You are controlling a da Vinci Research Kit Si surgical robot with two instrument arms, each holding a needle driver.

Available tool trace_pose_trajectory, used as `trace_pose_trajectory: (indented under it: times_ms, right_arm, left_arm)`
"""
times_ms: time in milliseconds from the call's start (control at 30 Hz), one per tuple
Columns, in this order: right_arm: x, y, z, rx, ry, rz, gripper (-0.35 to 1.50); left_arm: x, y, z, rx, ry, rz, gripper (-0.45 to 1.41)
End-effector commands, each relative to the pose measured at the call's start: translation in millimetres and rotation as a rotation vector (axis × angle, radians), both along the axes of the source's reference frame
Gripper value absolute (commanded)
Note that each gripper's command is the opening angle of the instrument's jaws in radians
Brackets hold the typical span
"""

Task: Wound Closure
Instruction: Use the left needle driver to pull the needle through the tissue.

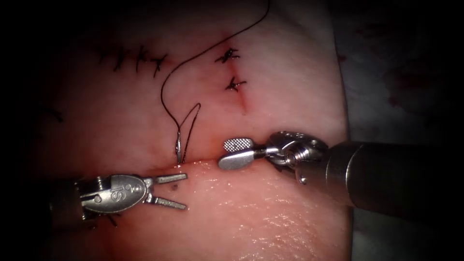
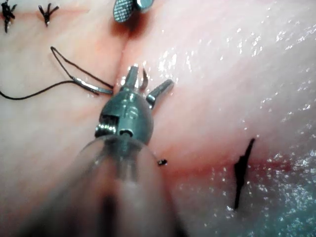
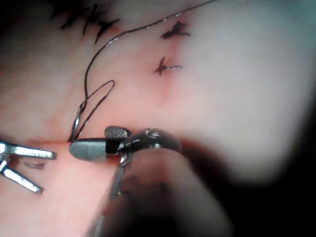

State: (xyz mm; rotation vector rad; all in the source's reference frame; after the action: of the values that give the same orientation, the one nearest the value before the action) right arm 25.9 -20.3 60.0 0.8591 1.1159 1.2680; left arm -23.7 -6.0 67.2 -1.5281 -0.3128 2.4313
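Endoscope view: the left pincer [image 1: 180,191] is spread and holds nothing, just below the cut [image 1: 193,164] in the tissue [image 1: 270,212]. The right pincer [image 1: 237,152] is spread too, empty, at the cut. The needle [image 1: 179,145] stands in the tissue between them, its rear end up, thread [image 1: 166,82] looping away past tied stitches [image 1: 231,70].

Left wrist view: the left pincer [image 2: 148,84] gapes beside the needle [image 2: 94,88].

Right wrist view: the right pincer [image 3: 94,143] gapes, touching nothing.

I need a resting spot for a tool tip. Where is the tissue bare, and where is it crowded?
Bare: the pale pink tissue below the cut, between the open left tool and open right tool. Crowded: above, the curved steel needle, standing in the cut, dark thread and black knotted stitches.
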Motion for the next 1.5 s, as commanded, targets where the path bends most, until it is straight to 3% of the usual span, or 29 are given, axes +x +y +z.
trace_pose_trajectory:
  times_ms: [33,100,133,333,433,567,600,633,667,700,733,833,933,1033,1500]
  right_arm:
    - [0.8,-0.2,0.2,-0.016,0.009,-0.001,1.13]
    - [0.7,-0.4,-0.1,-0.018,0.021,0.011,1.13]
    - [0.7,-0.4,-0.2,-0.02,0.032,0.022,1.13]
    - [0.8,-0.4,-0.5,-0.056,0.048,0.028,1.15]
    - [0.9,-0.6,-0.7,-0.084,0.05,0.013,1.13]
    - [1.4,-1.4,-1.3,-0.14,0.049,-0.05,1.0]
    - [1.7,-1.9,-1.7,-0.204,0.046,-0.071,0.68]
    - [1.7,-1.9,-1.7,-0.204,0.046,-0.071,0.68]
    - [1.8,-2.4,-2.0,-0.23,0.045,-0.075,0.27]
    - [2.0,-2.9,-2.1,-0.232,0.046,-0.073,0.14]
    - [2.2,-3.3,-2.3,-0.234,0.045,-0.072,0.12]
    - [3.1,-4.6,-2.7,-0.252,0.056,-0.098,0.21]
    - [4.0,-5.8,-2.6,-0.298,0.043,-0.138,0.49]
    - [5.2,-7.1,-2.1,-0.361,0.029,-0.168,0.61]
    - [6.0,-8.3,2.7,-0.521,-0.142,-0.261,0.83]
  left_arm:
    - [-0.5,0.2,0.9,0.007,0.001,-0.005,-0.01]
    - [-0.3,0.5,1.3,0.032,-0.003,-0.015,-0.38]
    - [-0.2,0.6,1.4,0.047,-0.005,-0.022,-0.45]
    - [0.0,0.3,1.0,0.213,-0.068,-0.07,-0.45]
    - [0.0,0.4,0.4,0.365,-0.117,-0.153,-0.45]
    - [-0.1,0.5,-0.6,0.495,-0.161,-0.199,-0.45]
    - [-0.2,0.6,-1.2,0.557,-0.176,-0.204,-0.45]
    - [-0.2,0.6,-1.2,0.557,-0.176,-0.204,-0.45]
    - [-0.2,0.6,-1.5,0.589,-0.185,-0.204,-0.45]
    - [-0.3,0.7,-1.7,0.632,-0.192,-0.209,-0.45]
    - [-0.3,0.8,-2.0,0.675,-0.204,-0.211,-0.45]
    - [-0.3,1.1,-2.8,0.824,-0.226,-0.239,-0.45]
    - [-0.1,1.4,-3.7,0.954,-0.259,-0.245,-0.45]
    - [0.5,2.2,-5.0,1.08,-0.284,-0.236,-0.45]
    - [2.9,4.9,-9.0,1.36,-0.391,-0.264,-0.45]
